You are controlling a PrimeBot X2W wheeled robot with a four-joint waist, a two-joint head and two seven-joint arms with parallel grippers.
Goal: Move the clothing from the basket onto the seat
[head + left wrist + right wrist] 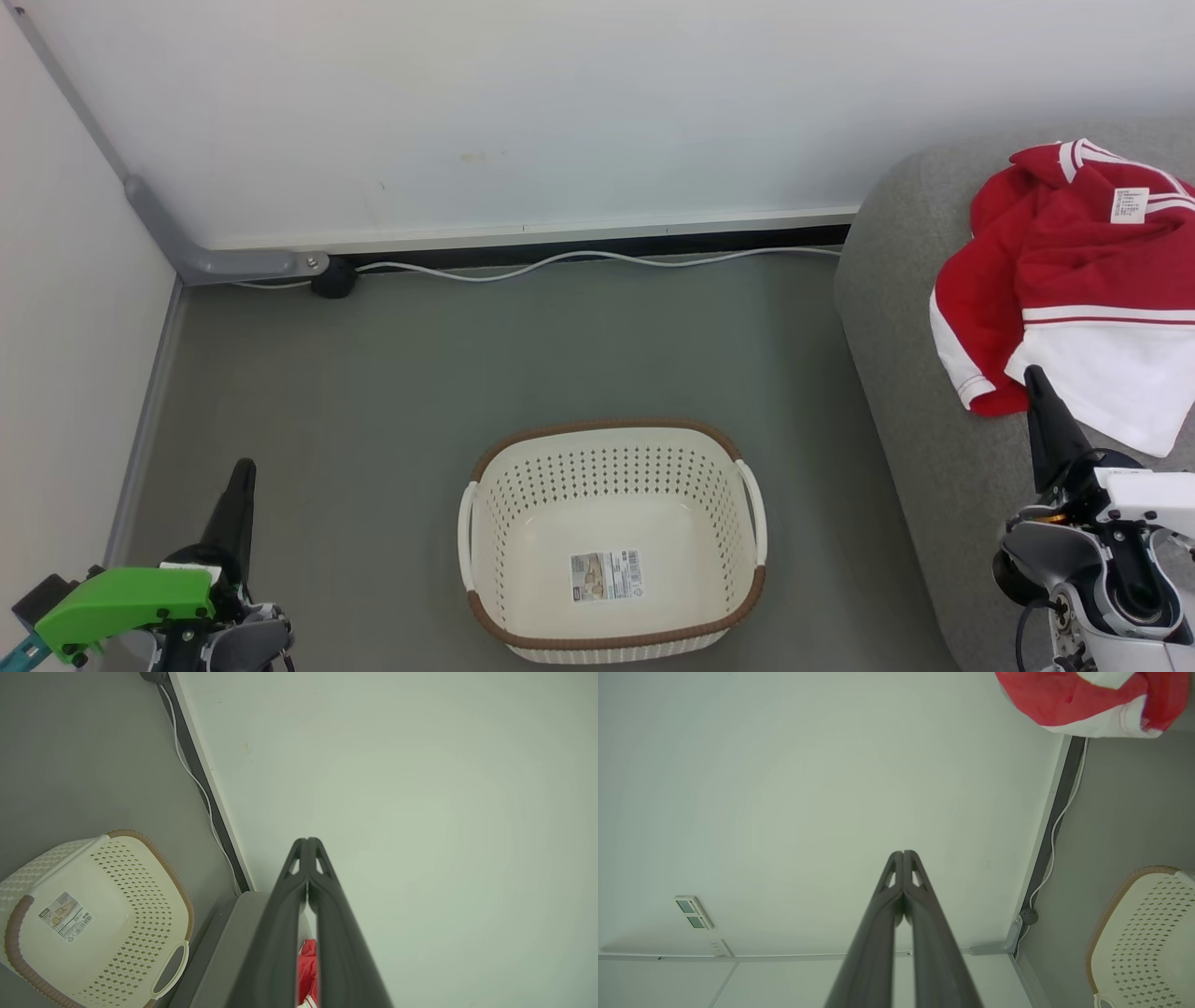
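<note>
A: Where to find the clothing (1074, 261)?

B: Heaped on the grey seat (896, 373), just beyond the tip of the right gripper (1036, 387) and a little to its right. Red fabric with white panels, white stripes and a small white label. Hard to tell whether one garment or two in the heap.

A: And the basket (607, 467)?

B: On the grey floor (373, 392), to the right of the left gripper (241, 485) and to the left of the right gripper, between the two. Bare inside apart from a sticker (607, 575) on its bottom.

A: State of the claws?

B: Both pinched together to a single dark point, holding nothing, aimed toward the pale wall (560, 112).

A: What to do now, and how to do it well?

B: Probably little left beyond checking and finishing.
- Look once into the basket for leftover cloth; none apparent.
- Check the white hem nearest the right gripper for overhang at the seat's edge. If any, nudge it further onto the cushion rather than re-gripping.
- Back the right gripper straight off from the heap, tip kept together, to avoid snagging fabric.
- Keep the left gripper off the basket's near handle, and well short of the white cable (579, 257) far ahead of it along the wall.
</note>
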